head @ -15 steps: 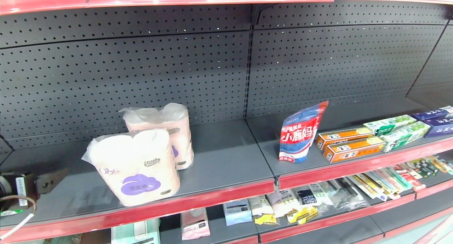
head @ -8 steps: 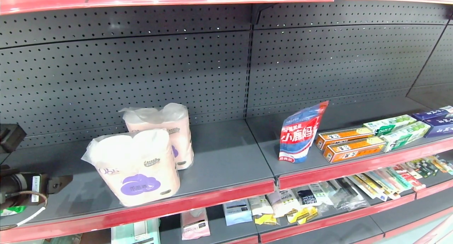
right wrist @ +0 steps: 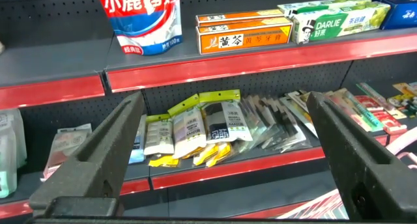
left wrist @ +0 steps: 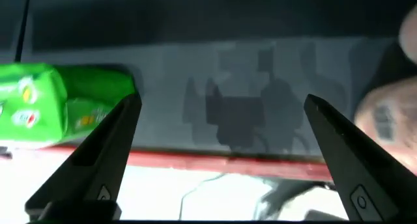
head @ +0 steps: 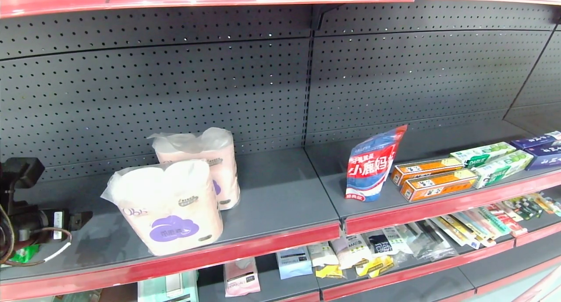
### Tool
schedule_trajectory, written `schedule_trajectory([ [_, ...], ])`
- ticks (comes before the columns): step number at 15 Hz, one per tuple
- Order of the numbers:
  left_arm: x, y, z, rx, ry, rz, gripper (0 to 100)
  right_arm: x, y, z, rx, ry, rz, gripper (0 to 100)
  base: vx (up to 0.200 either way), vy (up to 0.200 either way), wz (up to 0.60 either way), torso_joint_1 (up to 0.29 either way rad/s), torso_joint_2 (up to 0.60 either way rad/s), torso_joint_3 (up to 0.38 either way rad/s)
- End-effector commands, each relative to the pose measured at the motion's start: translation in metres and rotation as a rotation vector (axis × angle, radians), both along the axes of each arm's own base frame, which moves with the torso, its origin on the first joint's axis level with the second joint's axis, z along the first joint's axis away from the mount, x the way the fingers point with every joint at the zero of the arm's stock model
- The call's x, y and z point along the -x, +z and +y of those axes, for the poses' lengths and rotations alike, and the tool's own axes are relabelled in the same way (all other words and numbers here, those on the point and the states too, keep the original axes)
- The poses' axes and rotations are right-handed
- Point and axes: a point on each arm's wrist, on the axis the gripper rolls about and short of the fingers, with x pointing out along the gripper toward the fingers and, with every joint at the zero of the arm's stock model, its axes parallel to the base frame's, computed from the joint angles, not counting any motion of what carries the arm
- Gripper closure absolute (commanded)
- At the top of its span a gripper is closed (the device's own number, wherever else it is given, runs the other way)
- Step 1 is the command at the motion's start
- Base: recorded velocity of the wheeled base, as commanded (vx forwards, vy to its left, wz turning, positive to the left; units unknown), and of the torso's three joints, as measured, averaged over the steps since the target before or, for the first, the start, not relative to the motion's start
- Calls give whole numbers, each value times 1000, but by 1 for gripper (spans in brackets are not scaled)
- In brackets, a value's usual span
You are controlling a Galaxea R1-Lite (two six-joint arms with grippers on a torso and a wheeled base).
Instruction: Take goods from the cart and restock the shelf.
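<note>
Hovering over shelf (head: 280, 192), left jaws gaping empty beside green pack (left wrist: 39, 110); right jaws also gaping. Pack looking light, soft, slippery; pinching across middle seeming best.

Showing large white characters on the red-and-blue pouch (head: 372, 166), centre right; showing dark characters on two orange boxes (head: 438, 185) beside it; showing capital lettering on green-white boxes (head: 502, 167) farther right.

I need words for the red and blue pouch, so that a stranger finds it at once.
On the grey shelf with the tissue packs, look right of the centre seam. The pouch stands on its base beside two orange boxes. It is the only soft standing bag there; its neighbours are boxes lying flat.
</note>
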Motion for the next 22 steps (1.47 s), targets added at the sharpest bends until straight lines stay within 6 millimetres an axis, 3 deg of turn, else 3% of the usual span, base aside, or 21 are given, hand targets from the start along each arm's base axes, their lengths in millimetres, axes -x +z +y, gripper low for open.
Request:
schedule_trajectory([
  [1, -4, -23, 0, 8, -13, 80, 0, 0, 0, 0, 0, -2, -1, 0, 0, 0, 0, 0, 0, 0],
  [6, -9, -39, 1, -17, -41, 106, 0, 0, 0, 0, 0, -2, 1, 0, 0, 0, 0, 0, 0, 0],
  [12, -20, -53, -21, -23, -148, 116, 0, 0, 0, 0, 0, -2, -1, 0, 0, 0, 0, 0, 0, 0],
  [22, -38, -68, -37, -39, -221, 89, 0, 0, 0, 0, 0, -2, 1, 0, 0, 0, 0, 0, 0, 0],
])
